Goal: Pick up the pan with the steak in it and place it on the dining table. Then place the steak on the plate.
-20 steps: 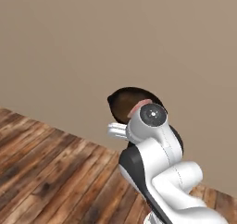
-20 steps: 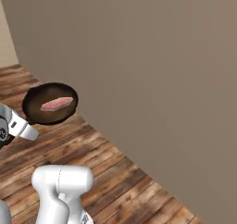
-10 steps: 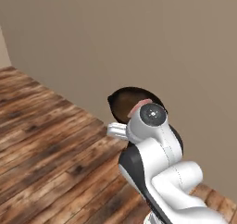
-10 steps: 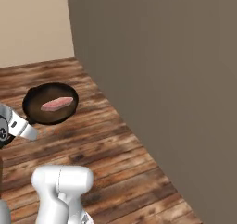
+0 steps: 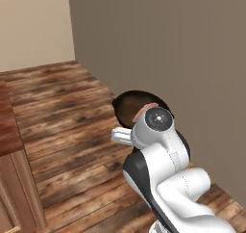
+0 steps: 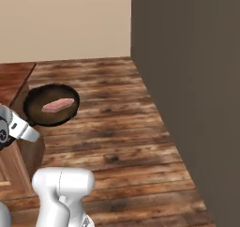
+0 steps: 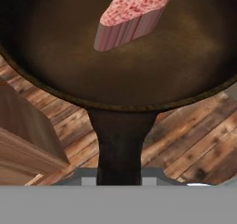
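Note:
The dark round pan [image 6: 51, 104] hangs in the air above the plank floor, level, with the pinkish-red steak [image 6: 58, 104] lying in its middle. My gripper [image 6: 28, 128] is shut on the pan's short black handle [image 7: 121, 149] at its near end. In the hand view the pan [image 7: 69, 56] spreads across the top, the steak [image 7: 132, 15] rests toward its far side, and my gripper [image 7: 121, 179] clamps the handle at the bottom edge. From the left base view the pan [image 5: 129, 104] and a sliver of steak [image 5: 145, 110] peek out behind the arm's wrist joint. The dining table and the plate are out of view.
A dark grey-brown wall [image 6: 187, 80] runs close along the right side and meets a beige wall [image 6: 65, 19] at the far corner. A reddish-brown top over wooden cabinet panels [image 5: 9, 131] stands at the left, also seen just under the pan as a cabinet [image 6: 14, 80]. Plank floor [image 6: 117, 123] lies between.
The whole picture has shifted: the base has moved, bringing the wall corner and the cabinet at the left into sight. The pan and steak stay in the same place in the gripper.

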